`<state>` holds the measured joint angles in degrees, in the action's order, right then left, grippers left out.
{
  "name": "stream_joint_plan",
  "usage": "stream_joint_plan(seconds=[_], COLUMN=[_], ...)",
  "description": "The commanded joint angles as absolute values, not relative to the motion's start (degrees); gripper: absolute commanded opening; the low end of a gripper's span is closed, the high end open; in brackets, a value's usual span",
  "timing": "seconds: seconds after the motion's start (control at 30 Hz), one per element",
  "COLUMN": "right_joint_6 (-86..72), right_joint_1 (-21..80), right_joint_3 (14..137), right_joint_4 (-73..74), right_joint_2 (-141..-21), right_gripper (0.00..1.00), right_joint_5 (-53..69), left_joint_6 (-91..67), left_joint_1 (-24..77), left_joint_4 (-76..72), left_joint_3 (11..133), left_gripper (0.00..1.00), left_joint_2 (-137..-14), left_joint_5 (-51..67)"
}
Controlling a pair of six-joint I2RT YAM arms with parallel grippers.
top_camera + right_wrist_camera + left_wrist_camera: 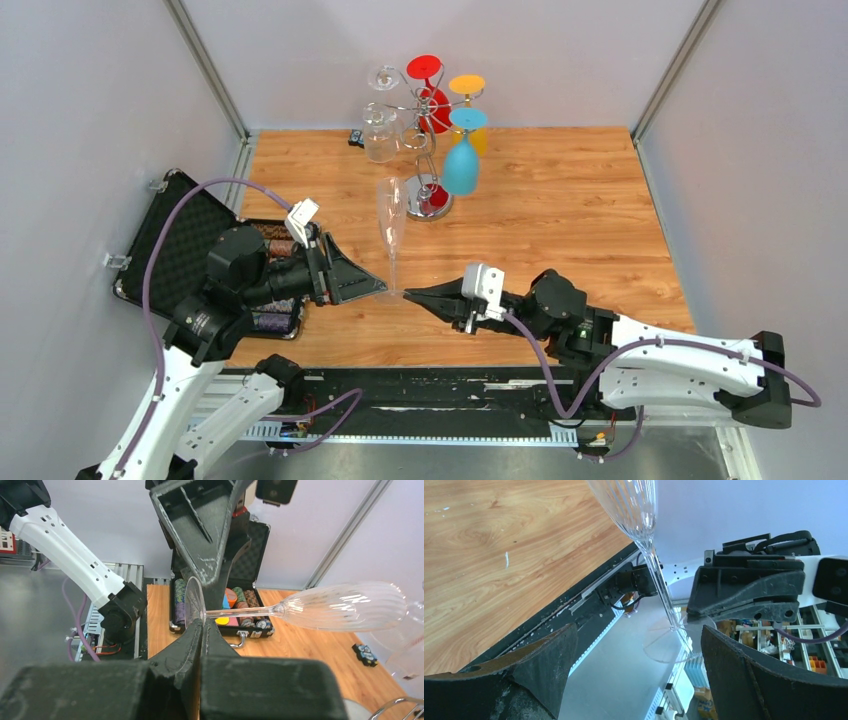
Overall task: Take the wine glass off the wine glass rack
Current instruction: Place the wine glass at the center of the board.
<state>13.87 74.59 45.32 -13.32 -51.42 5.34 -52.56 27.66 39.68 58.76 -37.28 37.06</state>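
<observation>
Wine glass (391, 220) — clear, fluted, light, brittle, slick; best taken at the stem. Left gripper (379, 288) spread wide, stem between its fingers. Right gripper (411, 294) pressed together — tips at the foot.

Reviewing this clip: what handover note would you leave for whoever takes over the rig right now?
Right gripper: shut on the rim of the clear wine glass's foot.
Left gripper: open, fingers either side of that foot, not gripping.
Wine glass rack: far side of the table, with other glasses hanging on it.
Done: the glass is off the rack, on its side in the air, apart from it.
Left: likely close the left gripper on it and open the right; the foot is clear of the table.
</observation>
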Motion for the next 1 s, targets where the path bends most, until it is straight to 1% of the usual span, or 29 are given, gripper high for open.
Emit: stream_joint_plan(seconds=[0.0,0.23,0.37,0.57,0.67,0.83,0.9,0.97], right_joint_6=[19.62,23.80,26.30,29.60,30.93,32.28,32.64,32.99], right_joint_1=[77.22,80.78,83.29,85.85,86.79,87.82,88.31,88.71], right_joint_3=[48.63,49.39,49.57,50.94,51.10,51.74,52.34,52.72], right_joint_4=[-17.81,-18.58,-20.02,-20.80,-21.52,-21.37,-20.56,-19.54], right_joint_2=[-52.49,-54.21,-55.36,-58.16,-58.85,-59.76,-60.25,-60.67], right_gripper=[0.00,0.00,0.00,0.00,0.00,0.00,0.00,0.00], right_joint_5=[2.26,0.06,-3.84,-7.45,-8.65,-9.75,-10.25,-11.01], left_joint_6=[-54.29,-56.50,-57.22,-57.48,-57.56,-57.44,-57.24,-57.01], left_joint_1=[27.74,27.68,27.73,27.66,27.71,27.70,27.70,27.72], left_joint_4=[36.82,35.22,34.50,33.61,33.43,33.48,33.55,33.72], left_joint_3=[58.29,57.81,57.53,56.92,56.47,56.34,56.40,56.54], left_gripper=[1.00,0.99,0.94,0.81,0.70,0.58,0.52,0.49], left_joint_2=[-36.74,-36.67,-36.58,-36.60,-36.58,-36.31,-36.22,-36.26], left_joint_5=[37.57,37.25,37.69,38.47,38.92,39.19,39.15,39.05])
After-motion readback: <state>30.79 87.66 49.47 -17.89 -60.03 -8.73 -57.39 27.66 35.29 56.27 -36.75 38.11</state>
